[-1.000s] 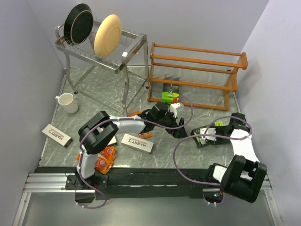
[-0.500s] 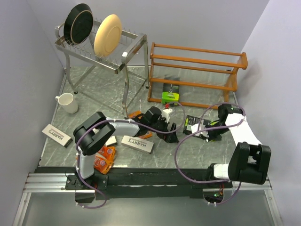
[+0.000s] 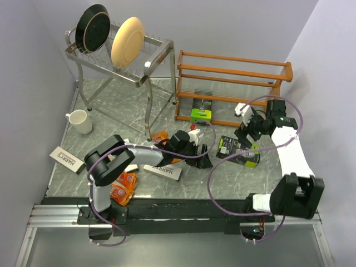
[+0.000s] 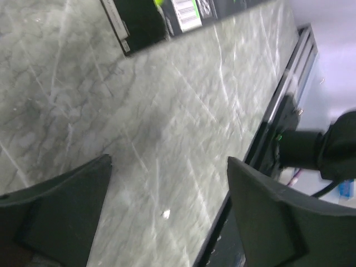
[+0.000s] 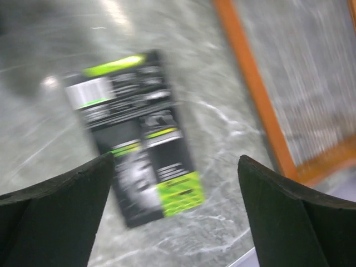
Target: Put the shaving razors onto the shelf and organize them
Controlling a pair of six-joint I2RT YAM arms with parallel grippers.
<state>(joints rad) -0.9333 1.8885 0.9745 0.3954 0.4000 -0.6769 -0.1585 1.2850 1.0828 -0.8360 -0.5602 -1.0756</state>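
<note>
The orange-brown shelf (image 3: 233, 83) stands at the back right. One black-and-lime pack (image 3: 201, 108) lies on its bottom tier. A second black-and-lime pack (image 3: 236, 150) lies flat on the table; it also shows in the right wrist view (image 5: 139, 133) and at the top of the left wrist view (image 4: 156, 16). My right gripper (image 3: 246, 129) (image 5: 175, 158) hangs open and empty above that pack, near the shelf's bottom rail (image 5: 250, 83). My left gripper (image 3: 201, 156) (image 4: 167, 161) is open and empty, low over bare marble left of that pack. White HARRY'S boxes (image 3: 163, 169) (image 3: 67, 159) and orange packs (image 3: 123, 186) (image 3: 161, 136) lie at left.
A silver rack with two plates (image 3: 119, 50) stands at the back left. A white mug (image 3: 80, 121) sits beside it. Grey walls close in on both sides. The black rail (image 3: 183, 208) carrying the arm bases runs along the near edge.
My right gripper has let go of the black-and-lime pack after shifting it left, and has risen towards the shelf. My left gripper has drawn back from the shelf towards the near side.
</note>
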